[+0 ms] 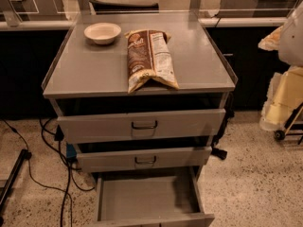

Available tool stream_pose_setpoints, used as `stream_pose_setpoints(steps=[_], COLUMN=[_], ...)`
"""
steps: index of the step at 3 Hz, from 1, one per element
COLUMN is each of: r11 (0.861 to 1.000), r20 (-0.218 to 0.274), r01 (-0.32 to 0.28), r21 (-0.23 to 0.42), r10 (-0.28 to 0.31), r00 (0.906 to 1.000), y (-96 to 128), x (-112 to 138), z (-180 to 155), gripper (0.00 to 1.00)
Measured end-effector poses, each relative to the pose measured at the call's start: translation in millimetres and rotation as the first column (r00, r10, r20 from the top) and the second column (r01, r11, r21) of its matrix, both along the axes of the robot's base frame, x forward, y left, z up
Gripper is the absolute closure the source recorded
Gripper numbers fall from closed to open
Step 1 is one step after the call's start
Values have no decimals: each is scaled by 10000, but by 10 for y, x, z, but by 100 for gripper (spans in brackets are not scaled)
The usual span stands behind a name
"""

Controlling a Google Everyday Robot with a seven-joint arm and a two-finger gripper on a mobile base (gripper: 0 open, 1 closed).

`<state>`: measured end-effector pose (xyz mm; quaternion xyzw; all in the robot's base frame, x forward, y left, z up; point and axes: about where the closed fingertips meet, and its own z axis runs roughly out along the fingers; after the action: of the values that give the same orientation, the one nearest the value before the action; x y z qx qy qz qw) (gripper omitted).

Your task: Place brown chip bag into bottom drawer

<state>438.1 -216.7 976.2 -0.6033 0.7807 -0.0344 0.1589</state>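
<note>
The brown chip bag (149, 58) lies lengthwise on the grey cabinet's top (94, 70), near the front edge. Its dark brown front and white nutrition panel both face up. The bottom drawer (147, 200) is pulled out, and its plain grey inside holds nothing. My gripper is in view at the right edge. A white rounded shape (293, 32) at the right edge may be part of my arm.
A small cream bowl (102, 32) stands on the top, to the left of the bag. The two upper drawers (142, 125) with dark loop handles are slightly ajar. Black cables (52, 141) lie on the floor at the left. The yellowish parts at the right are my gripper.
</note>
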Motion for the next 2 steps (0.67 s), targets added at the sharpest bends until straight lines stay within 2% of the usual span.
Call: stream_pose_setpoints(steps=[1, 2], r11=[10000, 9998], r20=[0, 203], r01=[0, 82], r21=[0, 202], r10=[0, -86], r00=[10000, 9998], y=[0, 24], x=[0, 87], z=[0, 11], gripper=[0, 0])
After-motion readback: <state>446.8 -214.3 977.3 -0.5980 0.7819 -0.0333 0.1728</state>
